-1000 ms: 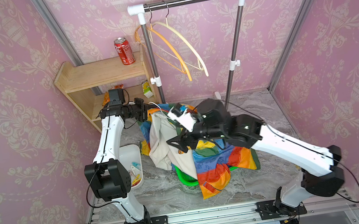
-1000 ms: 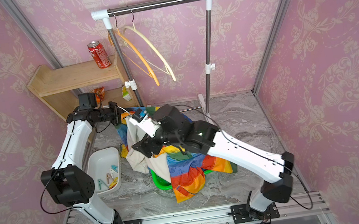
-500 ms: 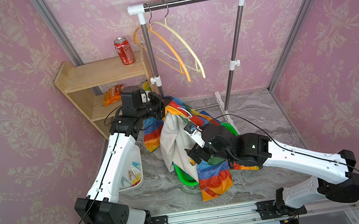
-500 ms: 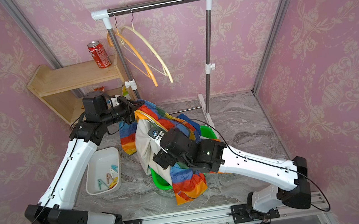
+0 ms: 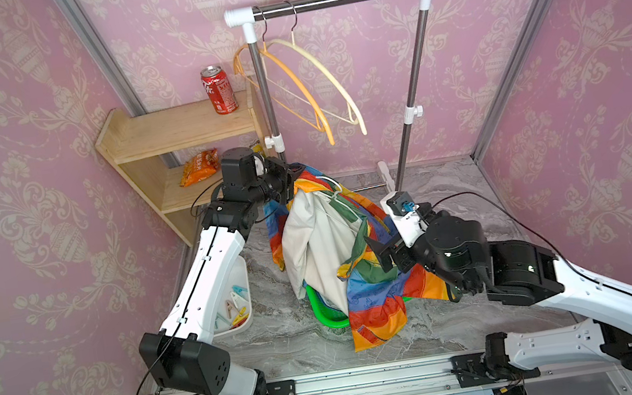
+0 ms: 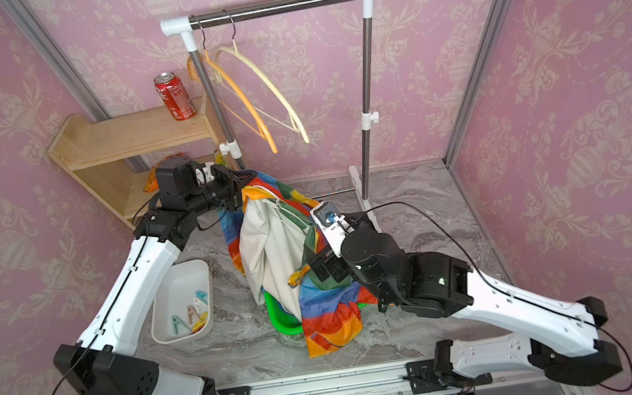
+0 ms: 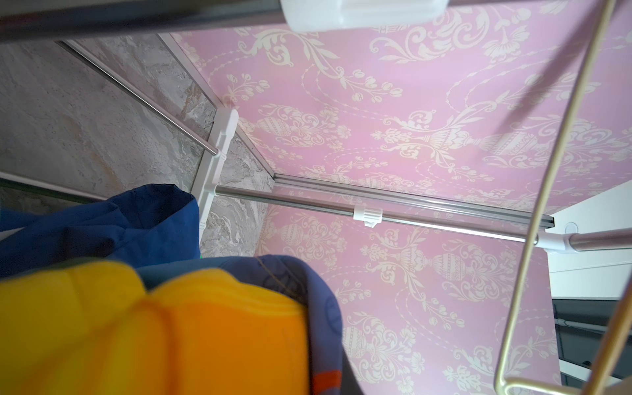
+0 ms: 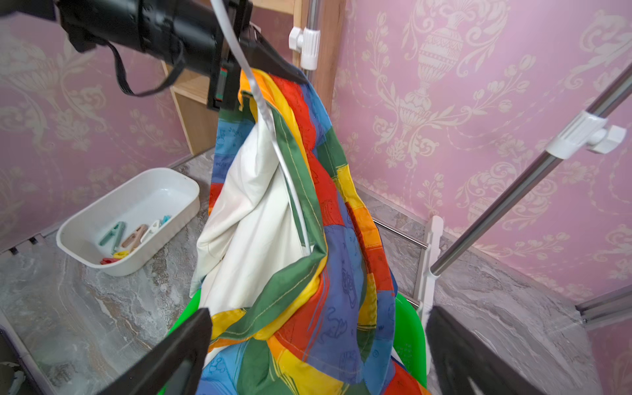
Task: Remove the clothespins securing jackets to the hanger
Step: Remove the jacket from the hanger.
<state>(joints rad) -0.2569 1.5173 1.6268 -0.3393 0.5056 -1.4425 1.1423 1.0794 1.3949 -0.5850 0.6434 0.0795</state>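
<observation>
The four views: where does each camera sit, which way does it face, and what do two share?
Top views: high at the front, looking down toward the back wall; left arm, right arm, rainbow jacket between.
Left wrist: on the left arm, close against the jacket, facing clothes rack and wallpaper; no fingers show.
Right wrist: on the right arm, facing jacket and white tray; right fingers open, left fingers shut on the jacket's top.
Shared: both wrist views show jacket and rack.
</observation>
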